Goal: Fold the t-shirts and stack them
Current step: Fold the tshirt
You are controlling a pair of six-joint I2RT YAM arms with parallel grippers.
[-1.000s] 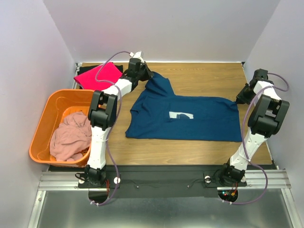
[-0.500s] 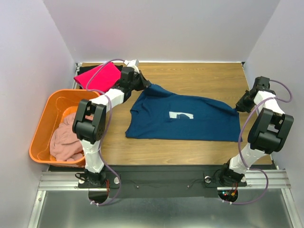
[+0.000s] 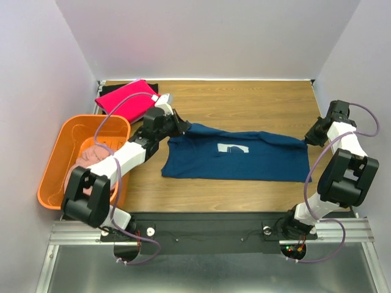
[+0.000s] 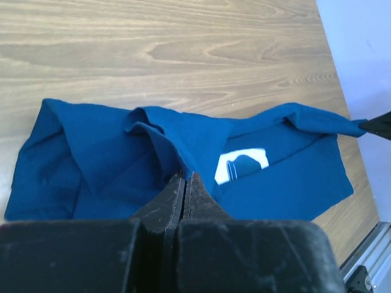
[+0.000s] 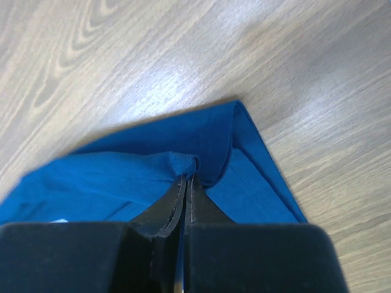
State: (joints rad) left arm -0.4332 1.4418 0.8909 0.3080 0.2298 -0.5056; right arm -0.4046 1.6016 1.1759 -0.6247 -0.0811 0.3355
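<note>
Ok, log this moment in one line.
left gripper: shut on navy t-shirt | right gripper: shut on navy t-shirt | fold: not yet finished

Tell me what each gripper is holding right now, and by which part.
Both hold the navy blue t-shirt: the left gripper pinches a fold at its left end, the right gripper pinches its far right corner.

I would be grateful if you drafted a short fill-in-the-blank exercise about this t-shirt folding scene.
1. The left tool and the right tool are both shut on the printed t-shirt, whose colour is ____.
2. The basket holding the pale pink t-shirt is coloured ____.
3. The folded bright pink t-shirt rests on a ____ one.
Missing words: navy; orange; black.
</note>
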